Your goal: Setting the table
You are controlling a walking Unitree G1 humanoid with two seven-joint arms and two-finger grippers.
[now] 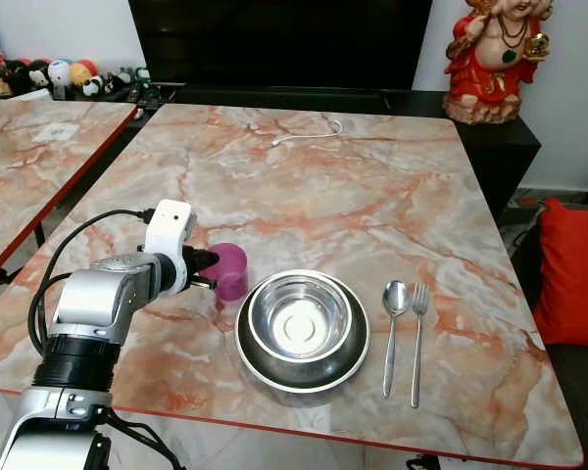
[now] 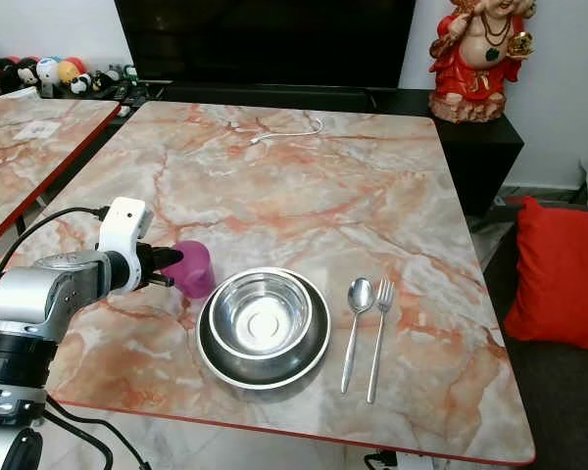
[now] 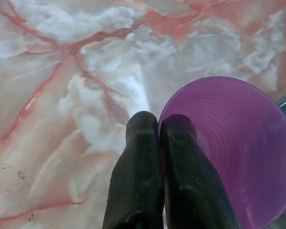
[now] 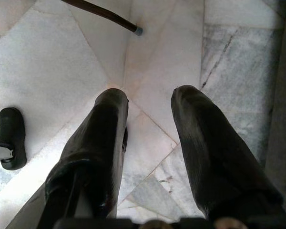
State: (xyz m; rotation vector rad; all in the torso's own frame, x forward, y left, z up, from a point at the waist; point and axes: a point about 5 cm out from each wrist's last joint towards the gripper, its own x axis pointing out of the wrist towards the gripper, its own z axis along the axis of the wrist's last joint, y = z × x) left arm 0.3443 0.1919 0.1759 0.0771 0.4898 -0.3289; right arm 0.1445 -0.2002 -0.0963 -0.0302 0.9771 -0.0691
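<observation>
A purple plastic cup (image 1: 229,270) stands on the marble table (image 1: 314,176), just left of a steel bowl (image 1: 302,323) nested in a steel plate. My left gripper (image 1: 208,270) is shut on the cup's rim; in the left wrist view one finger is inside the cup (image 3: 238,152) and the other outside, with the rim pinched between my fingers (image 3: 138,181). A spoon (image 1: 394,328) and a fork (image 1: 417,338) lie side by side right of the bowl. My right gripper (image 4: 150,102) hangs open above the tiled floor.
A white cable (image 1: 307,133) lies at the table's far side. A second marble table (image 1: 29,166) stands to the left. A red figurine (image 1: 495,59) and a dark TV are behind; a red cushion (image 1: 576,274) lies to the right. A black object (image 4: 12,138) rests on the floor.
</observation>
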